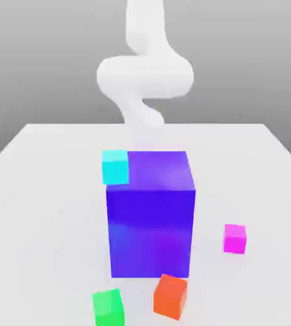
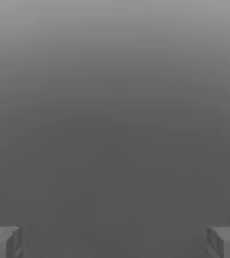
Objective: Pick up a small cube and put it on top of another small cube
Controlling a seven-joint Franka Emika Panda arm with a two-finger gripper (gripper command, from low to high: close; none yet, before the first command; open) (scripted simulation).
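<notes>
1. Nearest the exterior camera, a green cube [image 1: 108, 307] is sitting on the white worktop [image 1: 39, 210] at the near edge, left of centre.
2. Just to its right, and apart from it, an orange-red cube [image 1: 170, 297] is resting slightly turned, close to the near face of the big block without a contact that can be confirmed.
3. Occupying the centre of the worktop, a large blue-purple block [image 1: 151, 219] is standing upright, far bigger than any cube.
4. At the block's far-left top corner, a cyan cube [image 1: 115, 166] is showing; whether it is resting on the block or standing behind it cannot be told.
5. Off to the right of the block and well apart from it, the magenta cube [image 1: 235, 239] is lying alone on the worktop.
6. Beyond the block, the white arm [image 1: 145, 70] is rising at the far side.
7. Seen from the hand view, the end effector [image 2: 115, 242] is standing with its two grey fingers [image 2: 3, 242] wide apart and nothing between them, facing a plain grey background.
</notes>
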